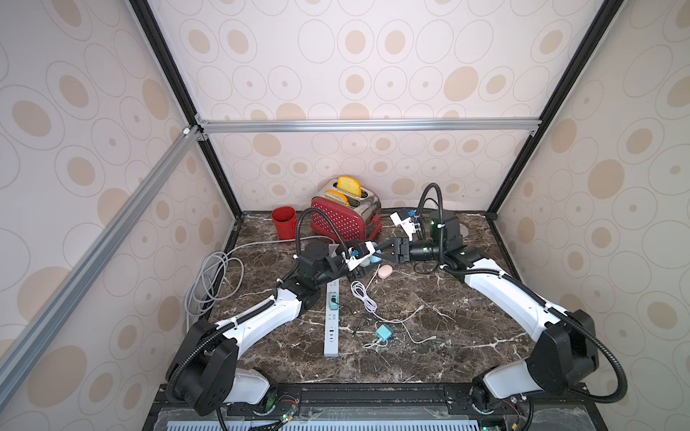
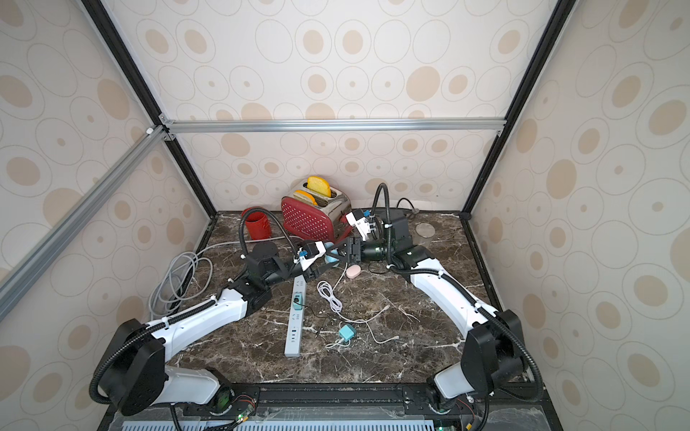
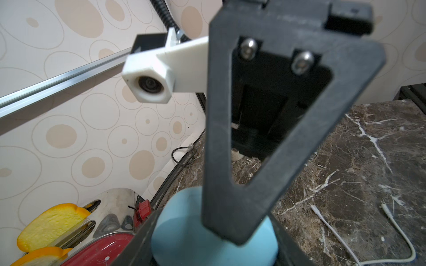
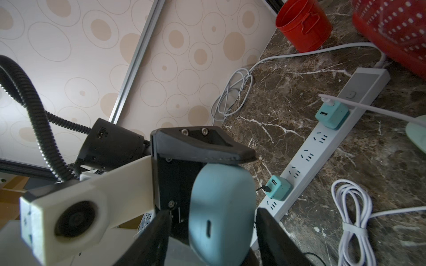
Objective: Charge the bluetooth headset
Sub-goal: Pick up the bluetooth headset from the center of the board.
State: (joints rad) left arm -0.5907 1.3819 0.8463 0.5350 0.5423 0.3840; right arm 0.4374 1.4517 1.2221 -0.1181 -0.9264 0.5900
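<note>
1. The headset case [image 4: 221, 202] hangs above the table [image 1: 448, 336], near the middle of its far edge and just in front of the toaster [image 1: 343, 220].
2. The left gripper [image 3: 212, 253] is clamped on the case, with one finger [image 4: 202, 147] pressed on its end. We judge this leaves the port free for a plug.
3. The right gripper [image 4: 214, 230] straddles the case with its jaws parted and a gap at one side, probably to steady or regrip it.
4. The port slot faces the right wrist, towards the table's right edge. The long axis runs between the left fingers; we cannot tell whether it is upright or level.
</note>
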